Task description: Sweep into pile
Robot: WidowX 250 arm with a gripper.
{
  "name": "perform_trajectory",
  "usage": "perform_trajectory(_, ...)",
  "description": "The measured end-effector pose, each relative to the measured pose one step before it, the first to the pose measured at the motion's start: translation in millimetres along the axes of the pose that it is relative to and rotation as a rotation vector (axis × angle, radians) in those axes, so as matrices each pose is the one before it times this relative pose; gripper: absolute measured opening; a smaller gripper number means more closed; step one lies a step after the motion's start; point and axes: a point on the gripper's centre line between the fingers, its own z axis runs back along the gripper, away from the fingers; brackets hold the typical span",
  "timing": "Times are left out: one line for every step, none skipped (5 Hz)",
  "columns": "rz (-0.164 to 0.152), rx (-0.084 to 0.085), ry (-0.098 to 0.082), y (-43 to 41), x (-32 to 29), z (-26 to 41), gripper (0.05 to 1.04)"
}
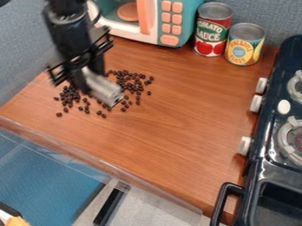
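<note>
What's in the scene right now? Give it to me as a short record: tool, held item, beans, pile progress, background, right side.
Tool: black gripper, low over the beans
Held item: silvery, bar-shaped object, tilted
Beans: dark beans, loose on the wooden counter, around the held item
Pile progress: scattered, with some denser patches; no single pile yet
Background: teal toy microwave, beside it a red can and a yellow-and-blue can
Right side: black toy stove with white knobs
</note>
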Motion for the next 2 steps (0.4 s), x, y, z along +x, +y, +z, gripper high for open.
perform_trajectory(0.1178, -0.0018, -0.0324, 11.14, 7.67, -9.92, 0.385)
perform_trajectory(0.1184, 0.0243, -0.0983, 9.97, 13.16, -11.47, 0.385)
